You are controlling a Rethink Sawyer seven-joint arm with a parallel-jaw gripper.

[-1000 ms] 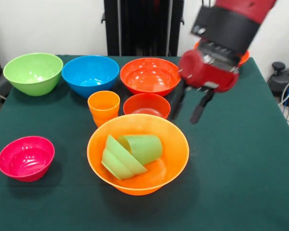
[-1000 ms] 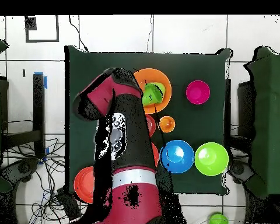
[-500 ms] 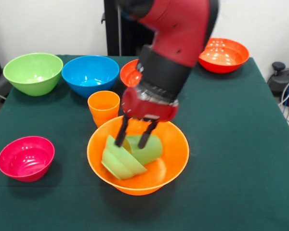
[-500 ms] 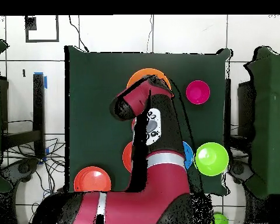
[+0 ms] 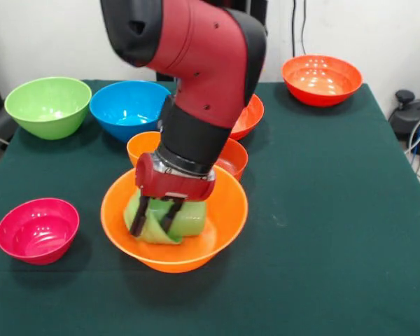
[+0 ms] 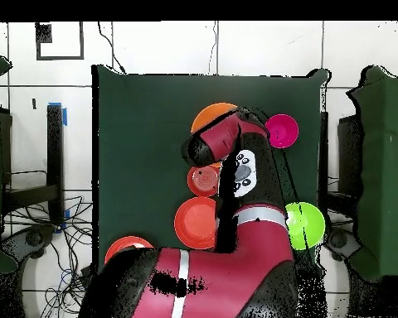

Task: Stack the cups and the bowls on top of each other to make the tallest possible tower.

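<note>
Table [image 5: 350, 231]: dark green cloth, fills most of the front view.

Arm [image 5: 203, 77]: red and black, descends from the top centre of the front view; in the overhead view it covers the middle and lower centre of the table.

Largest orange bowl [image 5: 224, 210]: lower centre of the front view, upright. Holds a small green bowl [image 5: 145, 225] tipped on its side and a translucent green cup [image 5: 190, 218] lying beside it, touching.

Gripper [image 5: 156, 215]: inside the largest orange bowl, two dark fingers [image 5: 139, 213] spread apart and straddling the green bowl's rim; not clamped on anything.

Blue bowl [image 5: 129, 108] and large green bowl [image 5: 47, 105]: upper left, side by side.

Orange bowl [image 5: 321, 78]: upper right, well apart from the rest.

Red-orange bowl [image 5: 249, 116]: behind the arm, partly hidden.

Small red-orange bowl [image 5: 232, 155]: just behind the largest bowl.

Pink bowl [image 5: 37, 229]: lower left, alone.

Orange cup [image 5: 141, 145]: upright, between the blue bowl and the largest bowl, partly hidden.
</note>
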